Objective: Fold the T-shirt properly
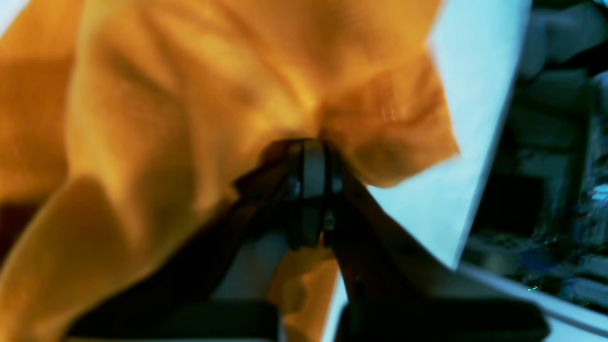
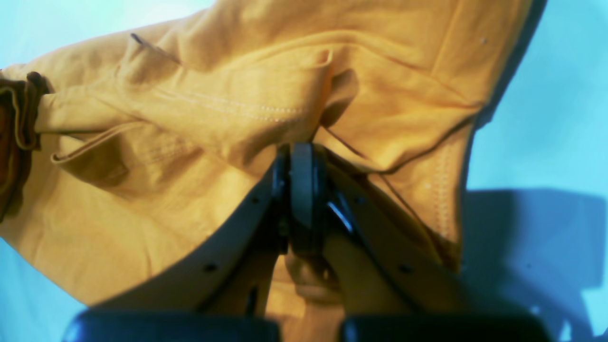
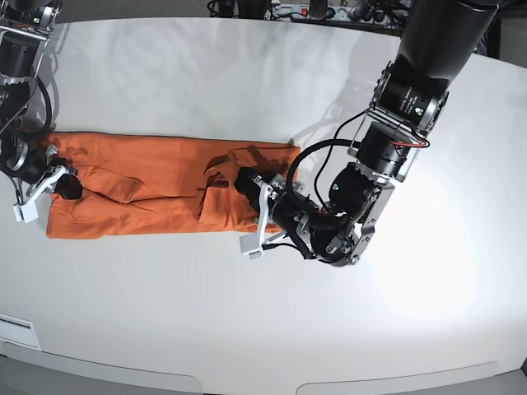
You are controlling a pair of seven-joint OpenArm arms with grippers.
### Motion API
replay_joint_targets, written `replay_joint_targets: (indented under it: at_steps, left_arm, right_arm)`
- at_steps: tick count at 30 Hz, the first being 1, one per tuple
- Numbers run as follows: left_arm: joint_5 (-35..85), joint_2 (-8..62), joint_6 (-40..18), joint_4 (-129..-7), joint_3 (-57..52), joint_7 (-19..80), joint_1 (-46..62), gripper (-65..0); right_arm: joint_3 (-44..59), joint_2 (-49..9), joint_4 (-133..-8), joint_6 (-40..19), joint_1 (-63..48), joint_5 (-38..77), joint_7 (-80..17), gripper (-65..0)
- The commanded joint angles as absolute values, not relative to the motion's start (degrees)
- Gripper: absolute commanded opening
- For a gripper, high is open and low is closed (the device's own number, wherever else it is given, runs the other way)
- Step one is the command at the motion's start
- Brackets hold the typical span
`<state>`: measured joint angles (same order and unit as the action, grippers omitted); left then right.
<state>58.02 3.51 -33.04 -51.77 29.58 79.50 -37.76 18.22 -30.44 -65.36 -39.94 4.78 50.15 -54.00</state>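
Observation:
The orange T-shirt (image 3: pixel 148 185) lies on the white table (image 3: pixel 247 82) as a long, rumpled strip running left to right. My left gripper (image 3: pixel 245 183) is raised at the strip's right end. In the left wrist view, the left gripper (image 1: pixel 311 147) is shut on a bunch of the T-shirt (image 1: pixel 190 95). My right gripper (image 3: pixel 64 188) is at the strip's left end. Seen from the right wrist, the right gripper (image 2: pixel 301 149) is shut on a pinch of the T-shirt (image 2: pixel 237 95) near a stitched hem.
A power strip and cables (image 3: pixel 313 10) lie beyond the table's far edge. A small white label (image 3: pixel 16 333) sits at the front left corner. In the left wrist view, dark clutter (image 1: pixel 546 190) shows past the table's edge (image 1: pixel 475 142).

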Motion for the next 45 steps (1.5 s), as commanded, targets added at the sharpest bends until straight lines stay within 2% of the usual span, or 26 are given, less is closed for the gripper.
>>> replay_joint_targets:
  at_steps: [1, 7, 11, 13, 18, 19, 24, 33, 45]
  left_arm:
    - [54.6, 3.4, -33.0, -52.6, 30.3, 80.0, -39.1, -65.0]
    - [43.3, 3.3, -33.0, -52.6, 31.6, 80.0, -36.0, -65.0]
    - [43.5, 3.4, -33.5, -52.6, 31.6, 80.0, -33.7, -65.0]
    - [43.5, 3.4, -33.9, -52.6, 31.6, 80.0, -33.0, -65.0]
    - [44.3, 3.8, -33.8, -52.6, 31.4, 80.0, -33.1, -65.0]
    - [45.0, 3.8, -33.8, -52.6, 31.4, 80.0, -33.2, -65.0]
    - [45.8, 3.8, -33.8, -52.6, 31.4, 80.0, -33.7, -65.0]
    - [47.4, 3.9, -33.8, -53.2, 31.4, 80.0, -34.2, -65.0]
    - [47.5, 3.8, -33.8, -53.3, 31.4, 80.0, -34.2, -65.0]
  right_arm:
    - [18.4, -31.4, -65.9, -40.0, 5.2, 49.5, -55.3, -65.0]
    - [18.4, -31.5, -66.0, -40.0, 5.3, 49.8, -55.3, -65.0]
    - [18.4, -32.9, -66.0, -40.0, 6.1, 57.9, -57.4, -65.0]
    - [18.4, -34.3, -66.0, -40.0, 7.2, 62.7, -60.7, -57.8]
    - [21.5, -38.5, -66.0, -40.0, 10.2, 68.8, -67.5, -29.9]
    - [22.8, -39.4, -66.0, -40.0, 10.3, 68.6, -68.2, -26.7]
    - [28.9, -40.9, -65.4, -40.0, 10.0, 59.4, -68.2, -26.0]
    - [29.3, -40.4, -53.1, -40.0, 9.4, 66.7, -66.3, -25.9]
    - [25.9, -31.7, -50.4, -40.0, 9.6, 66.7, -69.7, -26.0]
